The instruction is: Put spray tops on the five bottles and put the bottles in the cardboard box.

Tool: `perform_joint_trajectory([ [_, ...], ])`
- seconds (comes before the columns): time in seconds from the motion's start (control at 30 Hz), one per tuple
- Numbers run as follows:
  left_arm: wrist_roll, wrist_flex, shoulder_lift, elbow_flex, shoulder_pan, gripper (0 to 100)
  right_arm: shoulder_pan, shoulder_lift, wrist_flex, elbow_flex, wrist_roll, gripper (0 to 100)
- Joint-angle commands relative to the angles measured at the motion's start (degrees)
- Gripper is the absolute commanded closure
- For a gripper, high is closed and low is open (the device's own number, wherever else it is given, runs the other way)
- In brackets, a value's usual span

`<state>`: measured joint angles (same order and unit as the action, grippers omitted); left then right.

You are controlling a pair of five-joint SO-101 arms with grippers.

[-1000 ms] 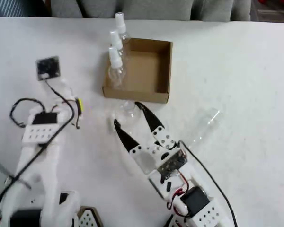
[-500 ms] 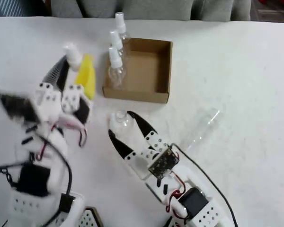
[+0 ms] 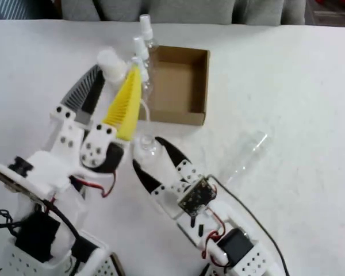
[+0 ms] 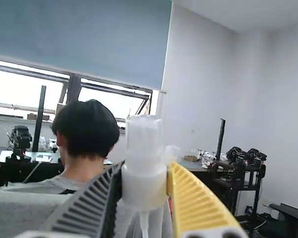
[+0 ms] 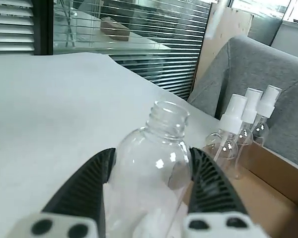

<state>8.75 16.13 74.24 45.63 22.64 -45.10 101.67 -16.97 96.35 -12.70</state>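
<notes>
A clear bottle [image 3: 145,145] with an open neck stands upright in front of the cardboard box [image 3: 187,106]. My right gripper [image 3: 147,152] is shut on it, its black fingers pressing both sides of the bottle [image 5: 154,144]. My left gripper [image 3: 114,66], with one grey and one yellow finger, is shut on a white spray top [image 3: 110,59] held high above the table by the box's left wall. In the left wrist view the spray top [image 4: 143,163] sits upright between the fingers. Three capped bottles [image 3: 141,77] stand in a row along the box's left side.
A clear tube-like piece [image 3: 245,153] lies on the white table to the right of my right arm. The box [image 5: 273,171] is open on top and the capped bottles [image 5: 229,130] stand along its left side. Grey chairs line the far table edge.
My left arm has swung up and right from the table's left side, bringing the spray top near the box. My right gripper has closed around the bottle, which shifted slightly left and nearer.
</notes>
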Motion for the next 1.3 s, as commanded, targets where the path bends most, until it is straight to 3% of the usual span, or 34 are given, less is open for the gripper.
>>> perform_joint_trajectory([
  [0.0, 5.01, 5.19, 5.05, 0.88, 1.01, 98, -0.57, 1.01, -0.04, 0.53, -0.09, 98.1],
  [0.23, 4.92, -0.7, 16.04, 13.01, 0.66, 98, -0.57, 1.01, -0.04, 0.53, -0.09, 98.1],
  [0.57, 4.92, -9.67, 14.29, 18.55, -5.67, 98, -0.57, 0.92, -0.04, 0.53, -0.09, 98.1],
  [1.27, 5.45, -9.49, 16.13, 26.73, -7.25, 98, -0.57, 0.92, -0.04, 0.53, -0.09, 98.1],
])
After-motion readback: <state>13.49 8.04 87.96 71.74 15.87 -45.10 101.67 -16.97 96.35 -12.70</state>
